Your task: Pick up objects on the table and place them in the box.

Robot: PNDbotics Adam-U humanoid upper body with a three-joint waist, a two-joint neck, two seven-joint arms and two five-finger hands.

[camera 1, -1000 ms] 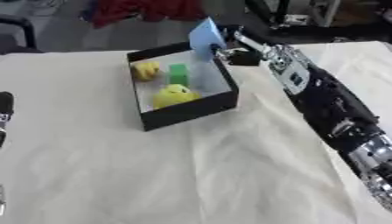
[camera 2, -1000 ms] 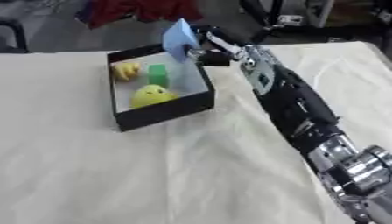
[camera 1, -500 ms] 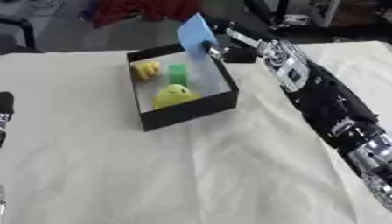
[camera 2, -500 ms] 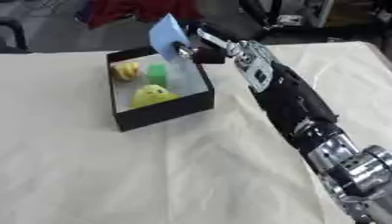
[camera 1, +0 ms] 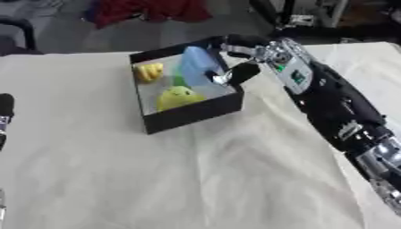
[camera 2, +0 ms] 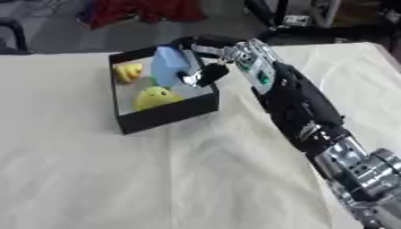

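An open black box (camera 1: 190,117) stands on the cloth-covered table. A round yellow toy (camera 1: 178,96) lies inside near the front, and a smaller yellow thing (camera 1: 149,72) sits in the back left corner. My right hand (camera 1: 262,52) reaches over the box's right rim, open, letting go of a light blue object (camera 1: 197,66) between thumb and fingers. The blue object hangs tilted inside the box and hides most of a green block behind it. My left hand (camera 1: 4,108) shows only as a dark sliver at the left edge, fingers up, idle.
A cream cloth (camera 1: 196,179) covers the table, with wrinkles in front of the box. Beyond the far edge lie a red cloth (camera 1: 149,9), a dark chair (camera 1: 19,27) and some dark equipment (camera 1: 305,18).
My right hand has carried the blue object leftward and down, from above the box's back right corner into the box. The green block is now mostly covered.
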